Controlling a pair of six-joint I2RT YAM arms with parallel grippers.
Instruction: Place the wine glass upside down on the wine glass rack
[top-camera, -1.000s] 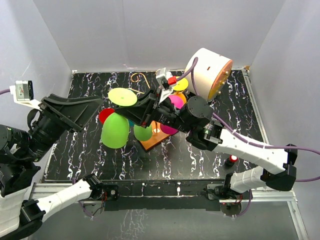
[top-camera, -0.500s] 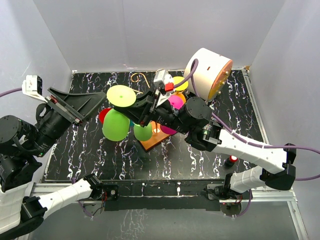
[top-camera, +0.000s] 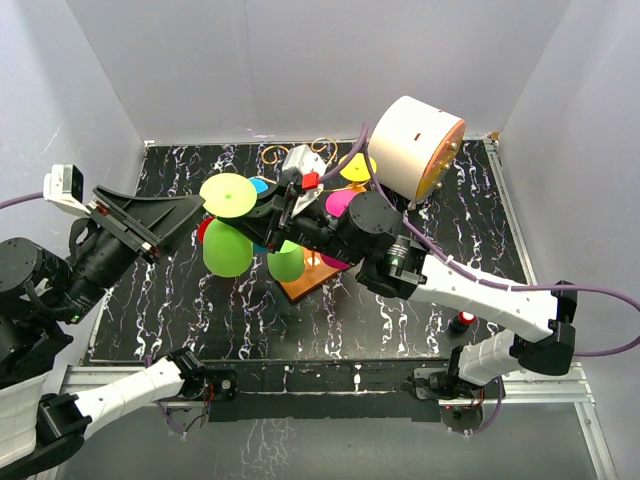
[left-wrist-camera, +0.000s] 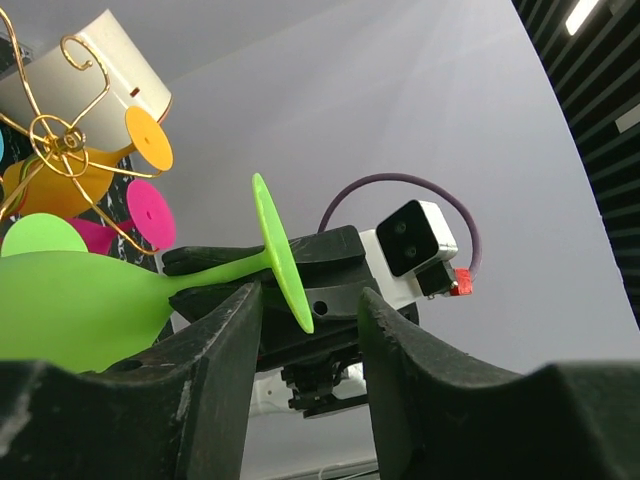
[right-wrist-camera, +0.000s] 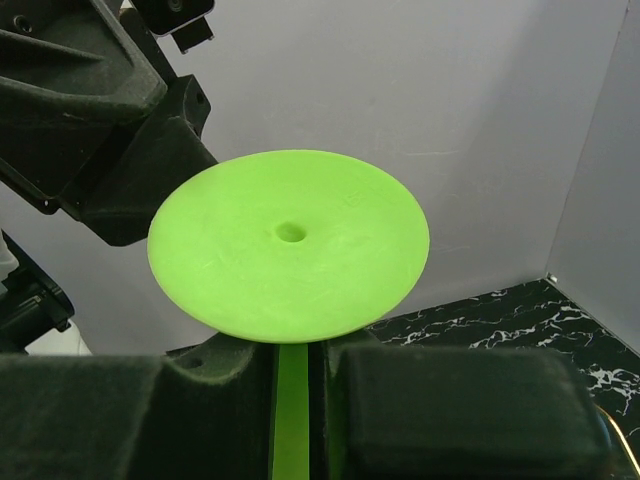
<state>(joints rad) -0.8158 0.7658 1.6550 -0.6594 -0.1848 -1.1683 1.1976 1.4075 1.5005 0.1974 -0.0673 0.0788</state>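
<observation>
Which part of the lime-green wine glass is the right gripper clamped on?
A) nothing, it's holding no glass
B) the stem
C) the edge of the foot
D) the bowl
B: in the right wrist view the right gripper is shut on the stem of the lime-green wine glass, just under its round foot.

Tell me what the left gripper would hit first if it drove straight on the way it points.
Probably the green wine glass: its stem and foot lie straight ahead of the left gripper, framed by its open fingers, with the right gripper clamped on the stem. Depth is unclear.
</observation>
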